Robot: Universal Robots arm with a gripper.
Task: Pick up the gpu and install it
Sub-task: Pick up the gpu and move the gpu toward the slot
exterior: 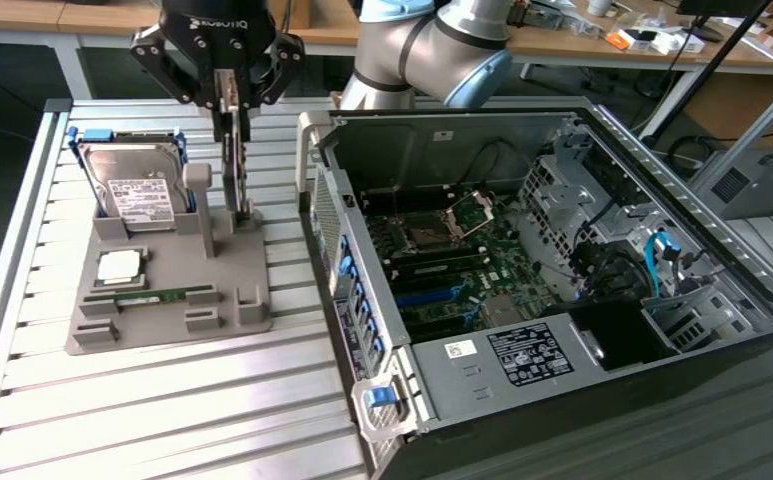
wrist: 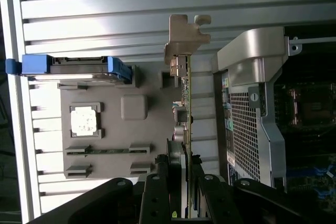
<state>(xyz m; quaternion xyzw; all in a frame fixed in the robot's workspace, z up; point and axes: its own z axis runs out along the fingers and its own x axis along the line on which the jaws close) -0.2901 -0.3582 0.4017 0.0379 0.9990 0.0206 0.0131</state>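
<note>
1 hand (exterior: 230,100) grips 1 gpu (exterior: 238,172) upright on holder (exterior: 233,300); 1 HDD (exterior: 139,190) beside.

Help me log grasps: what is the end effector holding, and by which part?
The end effector grips the gpu by its upper edge.

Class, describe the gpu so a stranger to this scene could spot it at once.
Toward the exterior view's left of the open computer case sits a grey holder. The gpu is its thin upright card nearest the case, held by the end effector; the hard drive beside it is boxy.
</note>
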